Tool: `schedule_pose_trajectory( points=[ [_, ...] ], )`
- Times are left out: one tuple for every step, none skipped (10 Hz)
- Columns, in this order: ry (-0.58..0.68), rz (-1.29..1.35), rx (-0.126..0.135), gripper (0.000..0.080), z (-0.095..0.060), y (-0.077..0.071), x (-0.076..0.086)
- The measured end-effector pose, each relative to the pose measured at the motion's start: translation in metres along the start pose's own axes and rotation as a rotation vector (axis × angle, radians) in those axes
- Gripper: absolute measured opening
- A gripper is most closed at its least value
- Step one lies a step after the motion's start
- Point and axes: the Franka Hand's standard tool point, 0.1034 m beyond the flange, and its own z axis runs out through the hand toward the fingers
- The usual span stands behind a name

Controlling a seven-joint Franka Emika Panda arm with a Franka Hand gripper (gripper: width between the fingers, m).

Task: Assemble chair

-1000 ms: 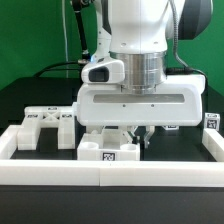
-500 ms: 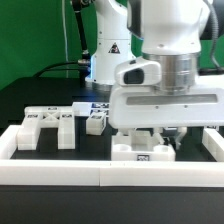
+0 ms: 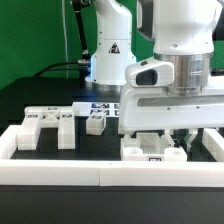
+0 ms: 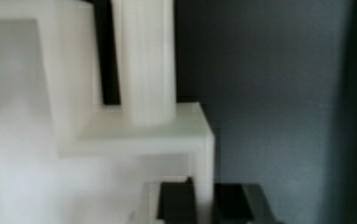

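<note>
Pincer (image 3: pixel 176 142) on chair block (image 3: pixel 145 152), just behind front rail (image 3: pixel 60 172).

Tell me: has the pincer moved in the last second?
Yes. The pincer has shifted toward the exterior view's right, away from the slotted piece, which stayed put.

The chair blocks (image 3: pixel 150 150) are seen to be smooth white plastic with a matt, faintly chalky finish, and flat printed black-and-white tags (image 3: pixel 153 160) are carried on them. The arm (image 3: pixel 185 35) is clad in smooth white plastic shells of a glossier kind, marked by soft highlights, while its wrist ring (image 3: pixel 190 72) is finished in a grey metallic sheen. The table (image 3: pixel 25 100) is surfaced in matt black, the rails (image 3: pixel 60 175) are left plain matt white, and the backdrop (image 3: pixel 30 40) is rendered in flat, unshiny green.
</note>
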Motion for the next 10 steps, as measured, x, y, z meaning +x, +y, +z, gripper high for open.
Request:
schedule_pose_trajectory(
  points=[
    [0.003, -0.005, 0.002, 0.0034, 0.0, -0.003, 0.004],
    [0.012, -0.014, 0.004, 0.0034, 0.0, -0.01, 0.01],
    [0.016, -0.021, 0.006, 0.0034, -0.003, -0.015, 0.015],
    [0.017, -0.03, 0.008, 0.0034, -0.004, -0.021, 0.017],
    [0.016, -0.036, 0.011, 0.0034, -0.004, -0.026, 0.017],
    [0.017, -0.041, 0.014, 0.0034, -0.003, -0.033, 0.018],
    [0.017, -0.051, 0.017, 0.0034, -0.001, -0.043, 0.018],
    [0.016, -0.056, 0.014, 0.0034, 0.0, -0.048, 0.017],
    [0.018, -0.045, 0.007, 0.0034, 0.0, -0.049, 0.018],
    [0.017, -0.042, 0.003, 0.0034, 0.0, -0.049, 0.018]
  ],
)
